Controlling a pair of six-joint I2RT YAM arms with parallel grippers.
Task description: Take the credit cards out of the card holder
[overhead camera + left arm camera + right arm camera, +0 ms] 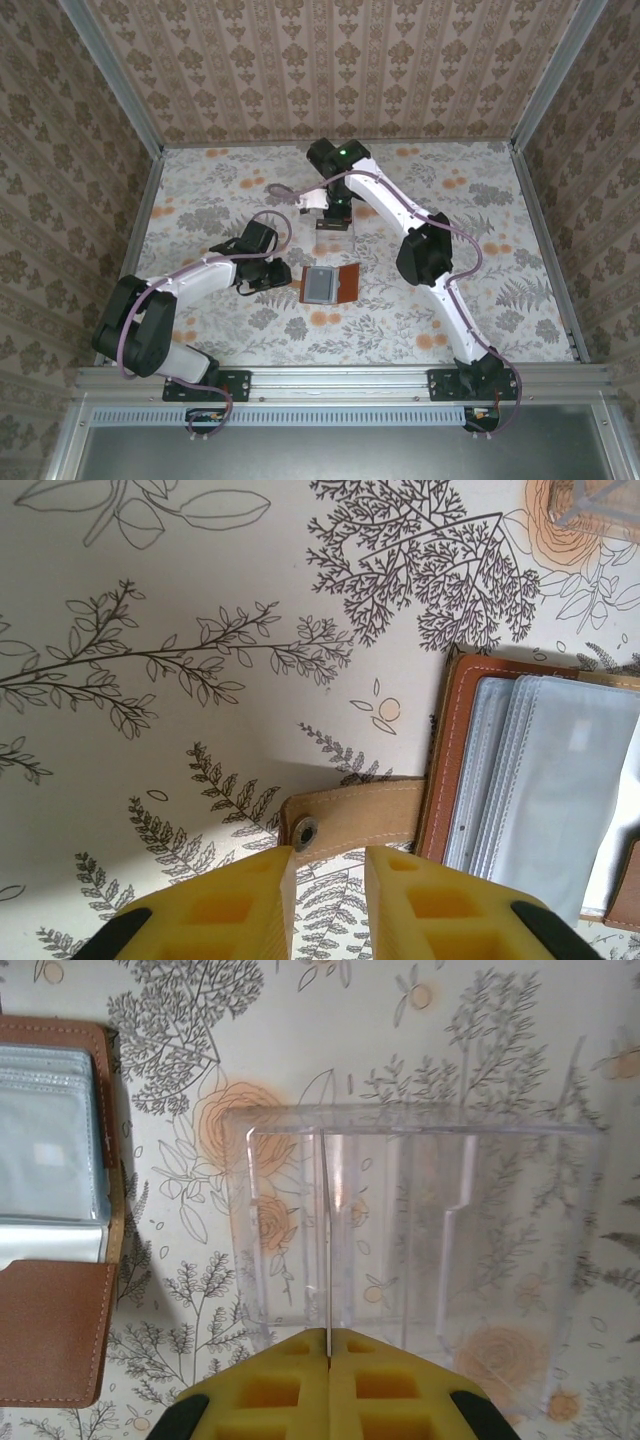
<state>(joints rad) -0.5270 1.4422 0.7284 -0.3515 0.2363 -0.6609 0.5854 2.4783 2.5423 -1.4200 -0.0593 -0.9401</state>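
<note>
The wallet (330, 285) lies open mid-bench (500, 300).
The right hand (328, 1342) is pinched shut on a thin card (325, 1240) above the clear tray (420, 1128). The left hand (328, 865), slightly open and empty, is at the wallet's strap (360, 820).

You have nothing legible to go on here — no word, number or brand mark can be read. The card holder (455, 770) shows plain leather and blank-looking sleeves. One small pale patch (45, 1152) on a sleeve is too blurred to tell whether it carries print. The clear tray (520, 1260) bears no readable marking either.
</note>
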